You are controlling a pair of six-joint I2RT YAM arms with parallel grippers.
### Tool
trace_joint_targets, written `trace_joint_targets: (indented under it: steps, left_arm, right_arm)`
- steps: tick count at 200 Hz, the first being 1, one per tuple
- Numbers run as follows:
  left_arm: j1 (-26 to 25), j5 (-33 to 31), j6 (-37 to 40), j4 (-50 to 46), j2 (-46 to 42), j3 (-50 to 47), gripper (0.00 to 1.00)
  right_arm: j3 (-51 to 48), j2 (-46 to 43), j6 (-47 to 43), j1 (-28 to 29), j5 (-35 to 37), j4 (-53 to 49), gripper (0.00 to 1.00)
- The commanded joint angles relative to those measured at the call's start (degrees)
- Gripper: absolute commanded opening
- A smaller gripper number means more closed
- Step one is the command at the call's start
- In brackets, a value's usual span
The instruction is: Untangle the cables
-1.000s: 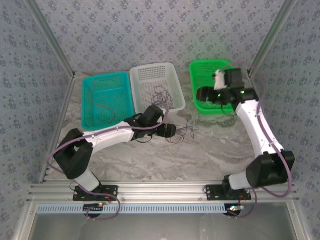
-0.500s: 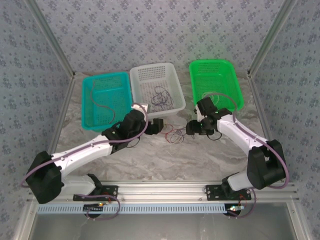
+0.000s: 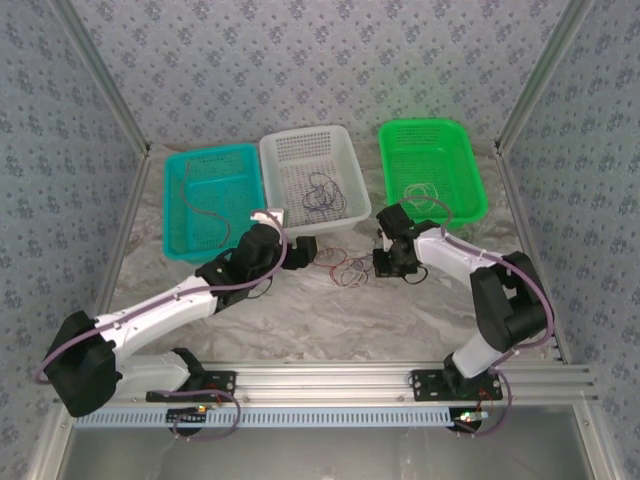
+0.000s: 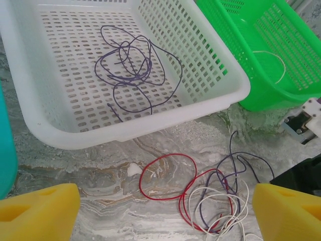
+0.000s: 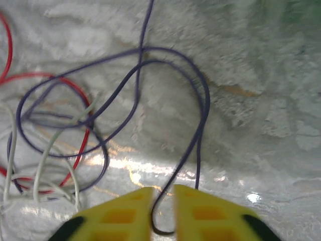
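Note:
A tangle of red, purple and whitish cables [image 3: 348, 270] lies on the marble table in front of the white basket. In the left wrist view a red loop [image 4: 169, 154] leads into the white and purple coils [image 4: 215, 201]. My left gripper [image 3: 308, 250] hovers just left of the tangle; it [image 4: 165, 196] is open, its yellow fingers wide apart and holding nothing. On the tangle's right side my right gripper [image 3: 381, 262] is low over the table. Its yellow fingers [image 5: 125, 211] are nearly together, with a bend of the purple cable [image 5: 200, 100] pinched in the gap.
The white basket [image 3: 300, 141] holds a loose purple cable [image 4: 130, 70]. A whitish cable [image 3: 425, 195] lies in the green basket [image 3: 470, 160] at the right. The teal basket [image 3: 210, 155] at the left holds a thin wire. Metal frame posts flank the table.
My right arm swung down from the green basket to the tangle and its jaws closed round the purple cable. My left arm drew back a little from the tangle.

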Motion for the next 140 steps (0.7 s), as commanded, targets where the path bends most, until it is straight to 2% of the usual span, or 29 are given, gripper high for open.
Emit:
trace_joint_targets:
  steps: [1, 10, 28, 65, 95, 140]
  left_arm:
    - [0.3, -1.3, -0.6, 1.2, -1.6, -0.6, 0.89]
    - [0.3, -1.3, -0.6, 1.2, -1.5, -0.6, 0.89]
    - [0.3, -1.0, -0.4, 1.2, -1.1, -0.5, 0.89]
    - [0.3, 2.4, 2.0, 3.6, 1.2, 1.1, 0.89]
    - [0.3, 6.5, 4.6, 7.4, 3.2, 3.0, 0.89]
    - [0.3, 12.3, 6.7, 11.9, 6.9, 7.3, 0.89]
  right_arm:
    - [-1.2, -3.6, 0.3, 0.5, 3.7, 2.0, 0.06]
    - [-1.8, -6.6, 0.3, 0.7, 4.2, 2.2, 0.0]
    - [-1.5, -13.3, -0.9, 1.4, 5.5, 1.0, 0.0]
    - [1.2, -27.2, -6.3, 1.2, 3.6, -1.0, 0.0]
    - [5.7, -31.1, -10.0, 0.8, -0.9, -5.2, 0.0]
    - [6.6, -35.1, -11.3, 0.7, -3.4, -2.8, 0.0]
